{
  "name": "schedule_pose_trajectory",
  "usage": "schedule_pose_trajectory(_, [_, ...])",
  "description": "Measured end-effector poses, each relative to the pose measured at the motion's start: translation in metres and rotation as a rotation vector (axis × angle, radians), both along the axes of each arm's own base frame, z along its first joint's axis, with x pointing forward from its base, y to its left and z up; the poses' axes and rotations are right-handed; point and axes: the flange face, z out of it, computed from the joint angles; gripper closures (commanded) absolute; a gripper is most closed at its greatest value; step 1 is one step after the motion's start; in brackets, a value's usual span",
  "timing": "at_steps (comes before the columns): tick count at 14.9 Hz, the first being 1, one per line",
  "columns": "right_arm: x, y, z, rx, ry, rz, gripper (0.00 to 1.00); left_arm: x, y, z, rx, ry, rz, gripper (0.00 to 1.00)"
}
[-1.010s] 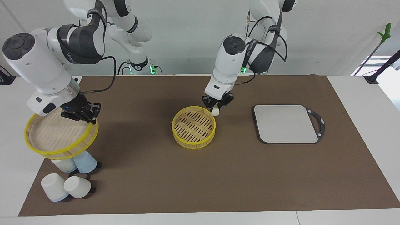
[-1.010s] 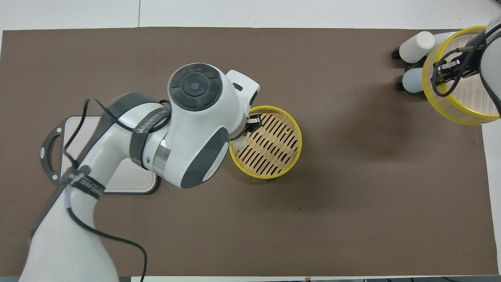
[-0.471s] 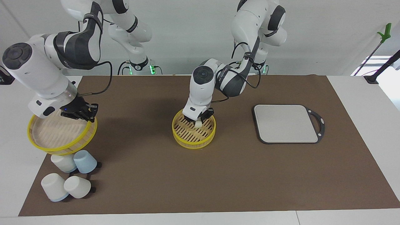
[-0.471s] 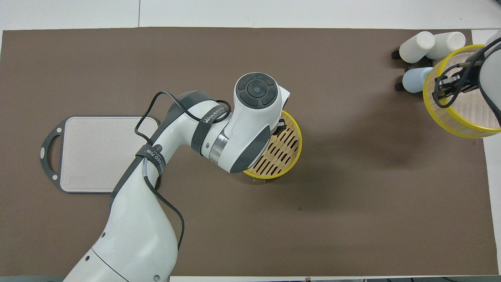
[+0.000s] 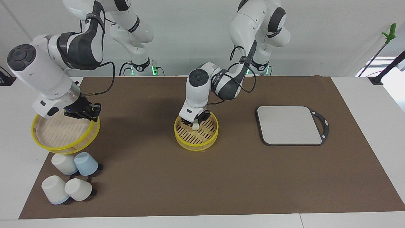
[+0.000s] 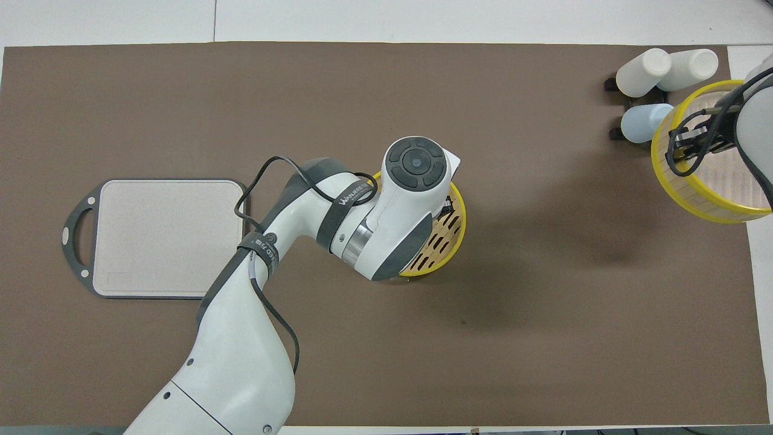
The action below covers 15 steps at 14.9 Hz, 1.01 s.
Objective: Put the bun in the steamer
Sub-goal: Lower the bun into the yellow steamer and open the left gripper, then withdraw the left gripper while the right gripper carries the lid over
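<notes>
One steamer tier (image 5: 196,133) with a yellow rim and slatted base stands on the brown mat in the middle of the table; it also shows in the overhead view (image 6: 452,232), mostly covered by the left arm. My left gripper (image 5: 195,122) is down inside this tier, part open around the cream-white bun (image 5: 196,126), which is at or just above the slats. The bun is hidden in the overhead view. My right gripper (image 5: 83,113) is shut on the rim of the other steamer tier (image 5: 65,134) and holds it up at the right arm's end of the table (image 6: 706,163).
A grey rectangular board (image 5: 290,125) with a dark handle lies toward the left arm's end. Several white and blue cups (image 5: 68,177) lie on a dark rack just beside the raised tier, farther from the robots; they show in the overhead view (image 6: 655,72) too.
My left gripper has carried the bun from the tier's rim down into the tier. My right gripper has shifted the other tier slightly lower and nearer the robots, uncovering the cups.
</notes>
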Motion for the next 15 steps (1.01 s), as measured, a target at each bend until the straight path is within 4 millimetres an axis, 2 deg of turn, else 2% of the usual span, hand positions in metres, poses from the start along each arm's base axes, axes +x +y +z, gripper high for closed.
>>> schedule_pose_trajectory(2, [-0.001, 0.000, -0.001, 0.000, 0.002, 0.000, 1.00, -0.006, -0.002, -0.010, 0.004, 0.003, -0.006, 0.57])
schedule_pose_trajectory(3, [-0.001, 0.000, -0.001, 0.000, 0.002, 0.000, 1.00, -0.007, -0.002, -0.012, 0.005, 0.003, -0.006, 0.50])
schedule_pose_trajectory(5, [-0.001, 0.000, 0.000, 0.000, 0.000, 0.000, 1.00, -0.007, 0.000, -0.015, 0.011, 0.004, -0.004, 0.00])
schedule_pose_trajectory(9, [0.002, 0.005, 0.002, -0.001, -0.026, 0.008, 1.00, -0.003, 0.009, -0.012, 0.064, -0.010, -0.010, 0.00])
schedule_pose_trajectory(10, [0.003, 0.009, 0.002, 0.000, -0.031, 0.010, 1.00, 0.004, 0.014, -0.002, 0.069, -0.017, 0.004, 0.00])
schedule_pose_trajectory(12, [0.006, 0.030, 0.002, -0.005, -0.045, -0.011, 1.00, 0.027, 0.036, 0.042, 0.049, -0.074, 0.058, 0.00])
schedule_pose_trajectory(13, [0.007, 0.048, 0.002, -0.009, -0.053, -0.030, 1.00, 0.041, 0.057, 0.073, 0.032, -0.106, 0.096, 0.00])
schedule_pose_trajectory(15, [0.008, 0.091, -0.001, -0.017, -0.067, -0.084, 1.00, 0.062, 0.114, 0.140, 0.003, -0.150, 0.183, 0.00])
